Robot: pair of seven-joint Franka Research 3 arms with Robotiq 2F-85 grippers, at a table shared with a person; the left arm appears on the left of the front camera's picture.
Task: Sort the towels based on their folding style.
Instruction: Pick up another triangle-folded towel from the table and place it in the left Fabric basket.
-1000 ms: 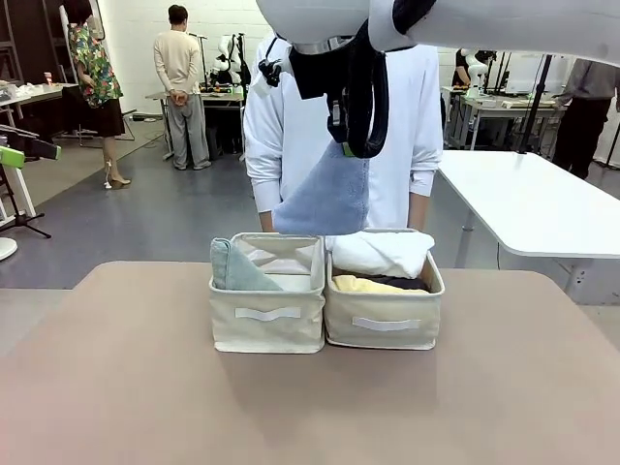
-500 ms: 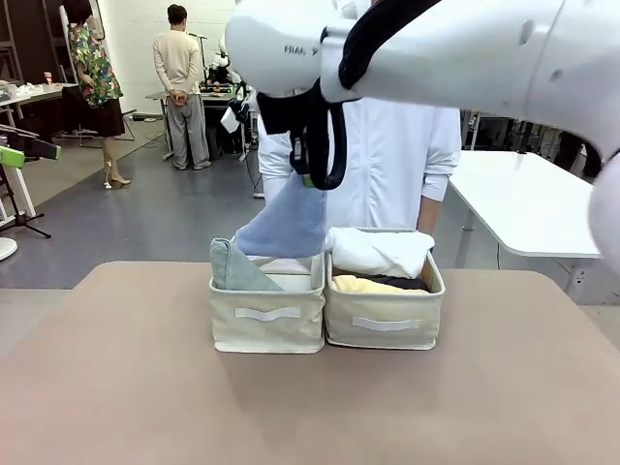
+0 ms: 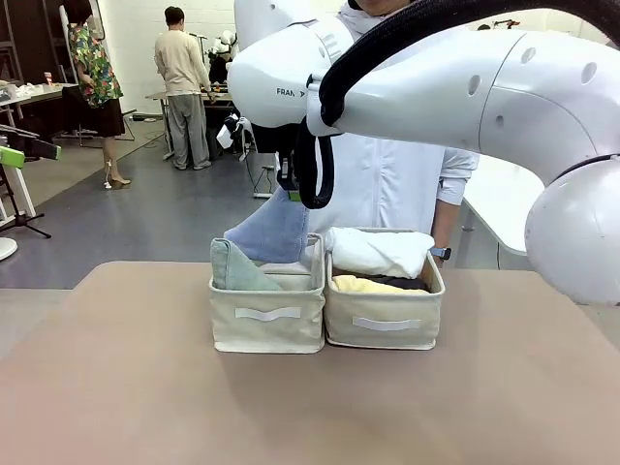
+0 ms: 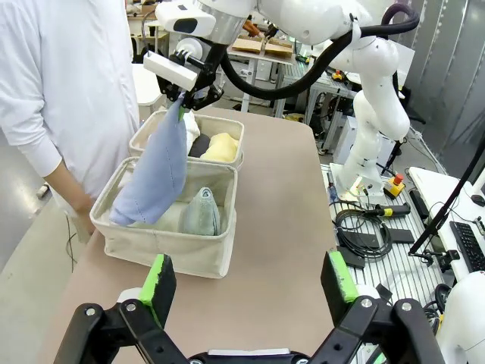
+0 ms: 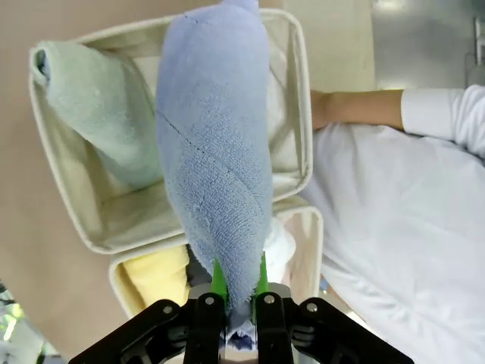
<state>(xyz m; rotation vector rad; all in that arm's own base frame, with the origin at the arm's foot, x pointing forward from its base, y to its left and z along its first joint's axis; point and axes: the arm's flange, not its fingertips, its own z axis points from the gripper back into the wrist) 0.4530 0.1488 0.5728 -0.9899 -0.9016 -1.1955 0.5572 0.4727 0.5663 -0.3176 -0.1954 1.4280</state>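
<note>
My right gripper (image 5: 237,277) is shut on the narrow end of the blue cone towel (image 5: 216,152), which hangs over the left basket (image 3: 266,320) with its wide end at the rim. From the front the blue towel (image 3: 271,232) droops beside the pale green cone towel (image 3: 232,266) lying in that basket. The right basket (image 3: 383,325) holds the white roll (image 3: 378,250) on top, with the yellow roll (image 3: 363,284) and the dark grey roll (image 3: 407,283) under it. A pink towel is hidden. My left gripper (image 4: 248,277) hovers open above the table, short of the baskets.
A person in a white coat (image 3: 387,184) stands close behind the baskets, one forearm (image 5: 356,106) by the left basket's far side. My right arm's big white links (image 3: 436,87) span the upper picture. The brown tabletop (image 3: 310,407) lies bare in front of the baskets.
My right arm has swung left and down with the blue towel, from in front of the person's chest to over the left basket. The baskets and other towels have not moved.
</note>
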